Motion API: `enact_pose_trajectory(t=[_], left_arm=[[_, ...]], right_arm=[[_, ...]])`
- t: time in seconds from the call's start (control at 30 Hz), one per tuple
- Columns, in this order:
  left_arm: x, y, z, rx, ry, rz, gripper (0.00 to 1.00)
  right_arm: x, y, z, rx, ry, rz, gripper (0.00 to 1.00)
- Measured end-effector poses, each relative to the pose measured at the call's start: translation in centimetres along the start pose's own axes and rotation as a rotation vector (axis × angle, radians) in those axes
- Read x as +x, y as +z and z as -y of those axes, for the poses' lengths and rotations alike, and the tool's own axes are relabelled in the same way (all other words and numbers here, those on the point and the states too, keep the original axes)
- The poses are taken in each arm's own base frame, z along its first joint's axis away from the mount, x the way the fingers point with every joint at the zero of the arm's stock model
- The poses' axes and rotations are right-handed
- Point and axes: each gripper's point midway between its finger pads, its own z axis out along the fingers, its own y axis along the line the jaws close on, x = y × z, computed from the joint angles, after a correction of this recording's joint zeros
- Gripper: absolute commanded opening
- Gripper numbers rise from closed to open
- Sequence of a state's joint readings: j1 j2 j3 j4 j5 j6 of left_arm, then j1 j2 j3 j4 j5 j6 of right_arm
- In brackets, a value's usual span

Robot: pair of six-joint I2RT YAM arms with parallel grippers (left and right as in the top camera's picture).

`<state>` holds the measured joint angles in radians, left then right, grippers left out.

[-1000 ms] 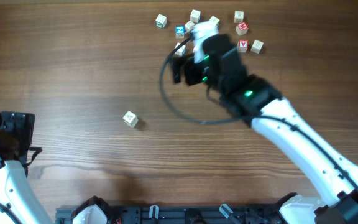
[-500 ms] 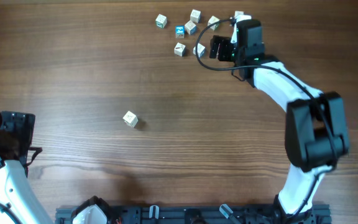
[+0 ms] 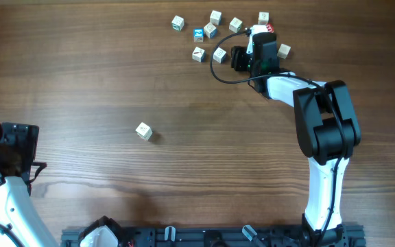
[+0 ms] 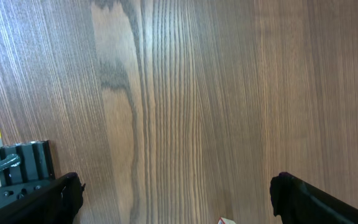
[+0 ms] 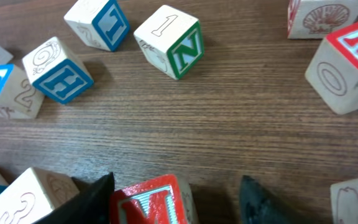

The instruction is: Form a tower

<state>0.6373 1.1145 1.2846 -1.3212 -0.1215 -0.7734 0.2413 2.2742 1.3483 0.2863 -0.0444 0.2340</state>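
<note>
single pale wooden cube topped by a red letter face, upright, between the right pincer (image 5: 176,200) tips, lower part hidden

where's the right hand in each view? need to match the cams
Overhead: right hand at top, right of centre, among the letter cubes.
Right wrist: the hand at the bottom edge, fingers flanking a red letter cube.
Left wrist: not in it.
Landmark: red-topped cube just right of the hand; wood table in all three.

Small pale wooden letter cubes (image 3: 210,31) are crowding the far edge of the brown wooden desk (image 3: 184,185), leaving narrow gaps. One lone pale cube (image 3: 143,131) is sitting mid-left, open desk surrounding it.
</note>
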Motion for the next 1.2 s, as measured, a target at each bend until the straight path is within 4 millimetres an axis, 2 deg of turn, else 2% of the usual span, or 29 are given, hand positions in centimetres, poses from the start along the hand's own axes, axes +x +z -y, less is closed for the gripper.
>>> enact_pose_trajectory(t=[0.07,0.17,0.3,0.37,0.47,0.5,0.57,0.6,0.67,0.73,0.8,0.83,0.93,1.03,1.2], left_arm=[[0.0,0.0,0.0,0.000,0.000,0.000,1.00],[0.0,0.0,0.0,0.000,0.000,0.000,1.00],[0.0,0.0,0.0,0.000,0.000,0.000,1.00],[0.0,0.0,0.0,0.000,0.000,0.000,1.00],[0.0,0.0,0.0,0.002,-0.001,0.002,1.00],[-0.1,0.0,0.1,0.003,-0.003,0.002,1.00],[-0.2,0.0,0.2,0.008,-0.004,0.007,1.00],[0.0,0.0,0.0,0.001,-0.003,0.000,1.00],[0.2,-0.1,0.4,0.025,0.020,-0.013,1.00],[0.7,-0.7,2.1,0.134,0.082,-0.031,1.00],[1.2,-2.8,3.6,0.276,0.147,-0.016,1.00],[1.5,-3.8,3.7,0.321,0.164,0.001,1.00],[2.2,-6.8,3.3,0.424,0.197,0.062,1.00],[2.8,-8.8,2.7,0.484,0.214,0.107,1.00],[3.2,-8.4,2.7,0.473,0.222,0.083,1.00]], right_arm=[[0.2,0.0,0.1,0.004,0.000,-0.015,0.34],[0.3,-0.2,0.1,0.014,0.003,-0.053,0.32],[0.2,-2.6,0.0,0.032,0.002,-0.135,0.29],[-2.0,-5.5,-1.0,0.016,-0.002,-0.132,0.28],[-7.2,-11.5,-4.3,-0.090,-0.016,-0.060,0.28],[-8.3,-14.2,-6.5,-0.180,-0.023,-0.055,0.29],[-9.0,-16.9,-10.0,-0.310,-0.043,-0.054,0.29],[-8.6,-18.0,-12.0,-0.380,-0.058,-0.073,0.29],[-6.5,-18.8,-15.2,-0.464,-0.083,-0.141,0.29],[-3.9,-19.6,-18.6,-0.535,-0.127,-0.210,0.29],[-1.6,-20.7,-22.3,-0.602,-0.212,-0.244,0.29],[-0.5,-21.2,-23.8,-0.612,-0.255,-0.252,0.29],[2.1,-21.6,-26.9,-0.579,-0.367,-0.252,0.29],[4.4,-21.8,-28.7,-0.549,-0.459,-0.253,0.33],[6.8,-20.3,-28.9,-0.522,-0.503,-0.294,0.35]])
